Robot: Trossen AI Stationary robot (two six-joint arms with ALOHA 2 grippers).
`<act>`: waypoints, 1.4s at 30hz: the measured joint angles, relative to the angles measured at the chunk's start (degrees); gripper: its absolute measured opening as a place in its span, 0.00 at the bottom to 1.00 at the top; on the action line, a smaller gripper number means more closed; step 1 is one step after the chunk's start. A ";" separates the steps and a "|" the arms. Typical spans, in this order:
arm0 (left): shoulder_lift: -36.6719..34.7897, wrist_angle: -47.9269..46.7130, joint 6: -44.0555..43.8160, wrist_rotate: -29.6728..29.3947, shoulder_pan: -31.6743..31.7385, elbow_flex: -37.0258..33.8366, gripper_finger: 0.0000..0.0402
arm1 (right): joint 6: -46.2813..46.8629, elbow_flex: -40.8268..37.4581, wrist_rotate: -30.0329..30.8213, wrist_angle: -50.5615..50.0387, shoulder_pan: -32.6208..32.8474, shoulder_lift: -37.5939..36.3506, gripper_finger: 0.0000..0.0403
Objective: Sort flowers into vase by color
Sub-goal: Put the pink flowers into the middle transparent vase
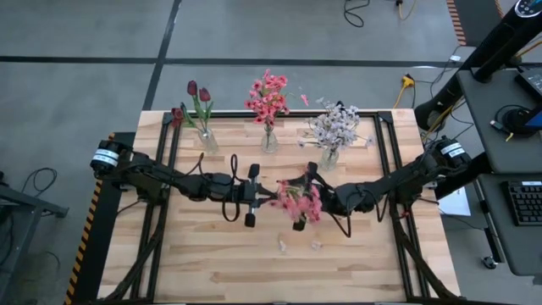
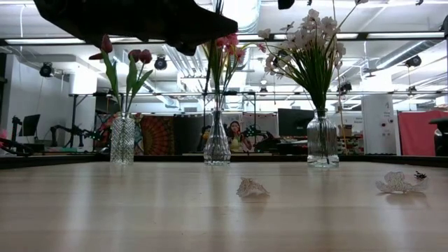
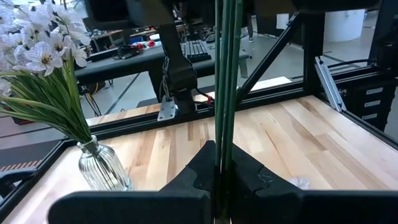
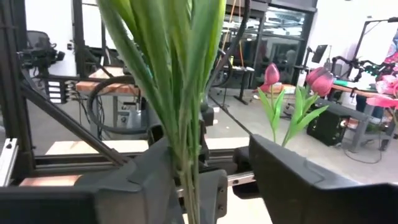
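Left gripper (image 3: pixel 219 186): fingers pinched tight on green stems (image 3: pixel 222 93). Right gripper (image 4: pixel 211 177): fingers partly spread around leafy stalk (image 4: pixel 177 81). Pink bloom cluster (image 1: pixel 298 203) between both, above wooden surface (image 1: pixel 212 263).

Grey floor (image 1: pixel 254 30) crossed by dark lines surrounds the light wooden counter (image 1: pixel 254 263). A desk with a keyboard (image 1: pixel 527 202) stands alongside. Strip lights (image 2: pixel 392 35) glow under a white ceiling.

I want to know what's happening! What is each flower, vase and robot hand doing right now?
Pink flowers: held above the table.
Left gripper: shut on their stems.
Right gripper: open around the leaves.
Tulip vase: upright, holds red tulips.
Pink vase: upright, filled.
White vase: upright, filled.
Fallen petals: lying on the table.
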 joint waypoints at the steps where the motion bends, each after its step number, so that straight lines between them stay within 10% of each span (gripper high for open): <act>1: 0.00 0.00 0.00 -0.06 0.02 0.00 0.00 | 0.00 0.00 -0.01 -0.05 0.00 0.00 0.44; 14: 0.07 -0.80 -1.27 -5.82 -0.04 0.02 0.05 | -0.74 0.00 -3.40 -0.46 0.00 -0.04 0.04; 33: -0.44 -3.87 -2.43 -8.68 -0.04 0.02 0.58 | 2.09 -0.02 -2.48 -10.00 -0.26 -7.15 0.03; 42: -0.59 -5.23 0.09 -10.39 -0.04 0.02 0.67 | 3.25 -0.02 1.74 -19.15 -0.63 -13.86 0.03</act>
